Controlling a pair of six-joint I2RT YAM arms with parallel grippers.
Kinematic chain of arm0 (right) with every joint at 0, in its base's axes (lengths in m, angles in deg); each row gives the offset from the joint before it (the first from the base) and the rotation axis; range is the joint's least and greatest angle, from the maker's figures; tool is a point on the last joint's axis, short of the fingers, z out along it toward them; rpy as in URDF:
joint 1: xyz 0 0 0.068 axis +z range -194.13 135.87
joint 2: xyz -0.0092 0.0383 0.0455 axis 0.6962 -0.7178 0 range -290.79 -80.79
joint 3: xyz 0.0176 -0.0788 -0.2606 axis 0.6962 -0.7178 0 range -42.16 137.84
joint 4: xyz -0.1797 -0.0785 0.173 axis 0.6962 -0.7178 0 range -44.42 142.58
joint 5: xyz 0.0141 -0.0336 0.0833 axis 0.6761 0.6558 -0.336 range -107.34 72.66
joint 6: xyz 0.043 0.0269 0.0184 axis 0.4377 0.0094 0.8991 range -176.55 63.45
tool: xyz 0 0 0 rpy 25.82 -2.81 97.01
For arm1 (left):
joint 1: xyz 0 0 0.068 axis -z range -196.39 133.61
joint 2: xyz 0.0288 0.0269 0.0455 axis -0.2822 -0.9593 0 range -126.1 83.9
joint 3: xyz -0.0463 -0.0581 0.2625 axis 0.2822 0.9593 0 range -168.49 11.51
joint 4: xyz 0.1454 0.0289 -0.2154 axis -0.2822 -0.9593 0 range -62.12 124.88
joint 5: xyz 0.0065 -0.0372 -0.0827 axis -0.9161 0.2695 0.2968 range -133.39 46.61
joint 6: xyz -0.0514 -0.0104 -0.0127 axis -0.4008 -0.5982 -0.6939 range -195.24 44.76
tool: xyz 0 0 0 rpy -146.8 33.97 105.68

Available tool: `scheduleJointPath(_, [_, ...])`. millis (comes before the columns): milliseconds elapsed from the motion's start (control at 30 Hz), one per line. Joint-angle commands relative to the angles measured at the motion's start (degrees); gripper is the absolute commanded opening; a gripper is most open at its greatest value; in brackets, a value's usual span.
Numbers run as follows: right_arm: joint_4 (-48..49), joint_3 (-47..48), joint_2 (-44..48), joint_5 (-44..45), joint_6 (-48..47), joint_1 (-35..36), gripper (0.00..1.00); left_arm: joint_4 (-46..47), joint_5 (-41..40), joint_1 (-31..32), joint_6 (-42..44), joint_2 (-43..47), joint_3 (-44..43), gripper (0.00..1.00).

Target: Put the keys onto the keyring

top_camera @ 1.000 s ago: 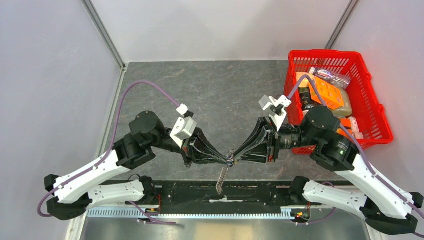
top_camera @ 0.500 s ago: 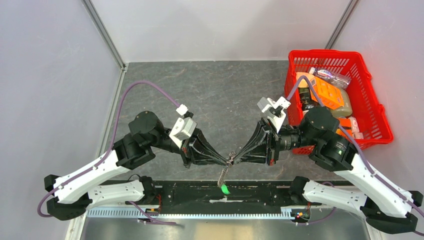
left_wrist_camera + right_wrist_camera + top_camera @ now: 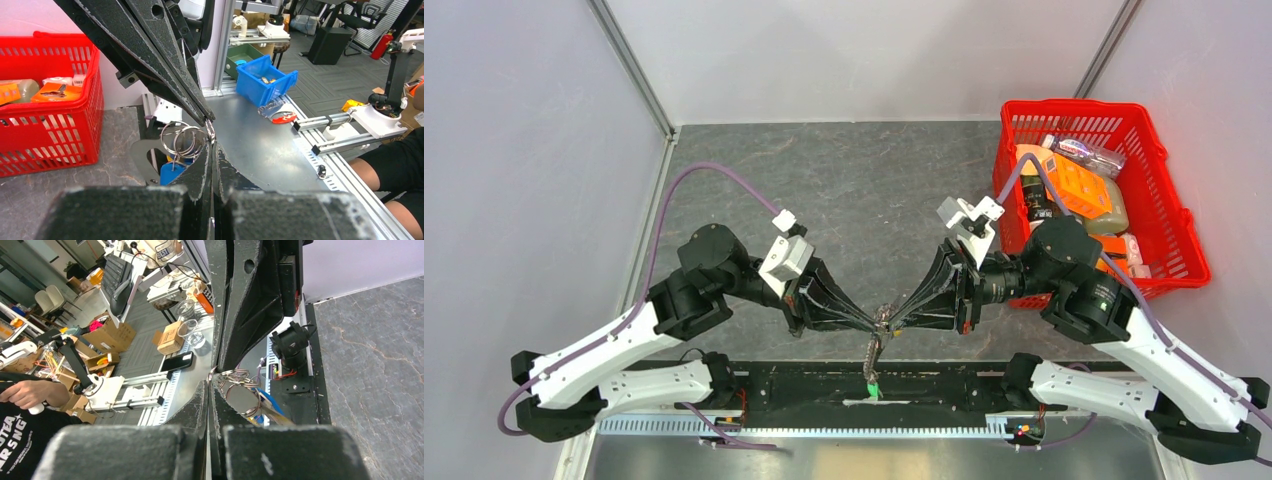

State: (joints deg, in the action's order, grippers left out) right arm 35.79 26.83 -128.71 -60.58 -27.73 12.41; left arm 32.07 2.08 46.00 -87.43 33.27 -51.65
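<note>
Left gripper [image 3: 876, 321] and right gripper [image 3: 890, 317] meet tip to tip. Each has its fingers pressed together on the keyring [image 3: 241, 398], held aloft over the near edge of the table [image 3: 874, 180]. Chain [image 3: 871, 352] and green tag [image 3: 873, 389] hang below. A blue-capped key [image 3: 171, 173] dangles at the rings; we cannot tell if it is fully threaded. We see other keys and judge threading unfinished. Both forearms reach inward, mirrored, fingers roughly level.

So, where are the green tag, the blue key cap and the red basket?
green tag [image 3: 873, 388]: top external view, the tag's middle.
blue key cap [image 3: 171, 173]: left wrist view, the cap's flat face.
red basket [image 3: 1074, 104]: top external view, its far rim.
</note>
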Motion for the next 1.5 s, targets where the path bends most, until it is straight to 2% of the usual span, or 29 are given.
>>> scheduleJointPath(0, [1.48,-0.87,1.18,3.38,-0.50,0.47,0.00,5.38,-2.35,0.02,-1.68,2.22,1.00,0.02])
scheduleJointPath(167, [5.17,-2.29,2.78,6.76,2.03,0.51,0.00,8.27,-7.09,0.09,-2.33,5.04,3.72,0.02])
scheduleJointPath(500, [14.54,-4.93,4.97,11.30,7.23,0.51,0.00,16.24,-11.53,0.10,-4.90,8.36,9.23,0.02])
scheduleJointPath(667, [16.35,-5.13,5.07,12.52,9.20,0.46,0.00,18.44,-12.10,0.09,-5.68,9.14,10.80,0.02])
scheduleJointPath(767, [17.85,-5.24,4.70,12.97,9.50,0.47,0.00,21.05,-8.63,0.09,-6.85,8.71,11.45,0.03])
scheduleJointPath(800, [17.85,-5.38,4.66,13.37,9.38,0.49,0.00,22.00,-6.83,0.09,-7.12,8.39,11.55,0.05])
scheduleJointPath(900, [18.69,-6.47,4.80,14.60,8.78,0.51,0.00,23.86,-1.21,0.10,-7.42,7.25,11.76,0.22])
scheduleJointPath(1000, [19.63,-7.68,5.11,17.04,7.15,0.51,0.00,23.96,-1.44,0.05,-7.24,7.36,12.08,0.35])
scheduleJointPath(1033, [20.12,-7.75,4.99,17.30,6.80,0.49,0.00,23.98,-2.11,0.10,-7.33,7.83,12.32,0.47])
scheduleJointPath(1067, [20.77,-7.73,4.94,17.07,6.63,0.49,0.00,23.92,-3.08,0.09,-7.22,8.56,12.56,0.67])
scheduleJointPath(1100, [21.37,-7.45,4.71,16.74,6.74,0.49,0.00,23.48,-4.03,0.07,-6.97,9.33,12.70,0.78])
scheduleJointPath(1300, [26.19,-6.43,4.06,13.99,8.60,0.48,0.00,17.83,-17.53,0.09,-4.98,12.12,11.26,0.82])
scheduleJointPath(1467, [31.61,-8.09,4.28,13.46,8.67,0.51,0.00,24.88,-24.44,0.09,-8.85,11.78,14.28,0.81])
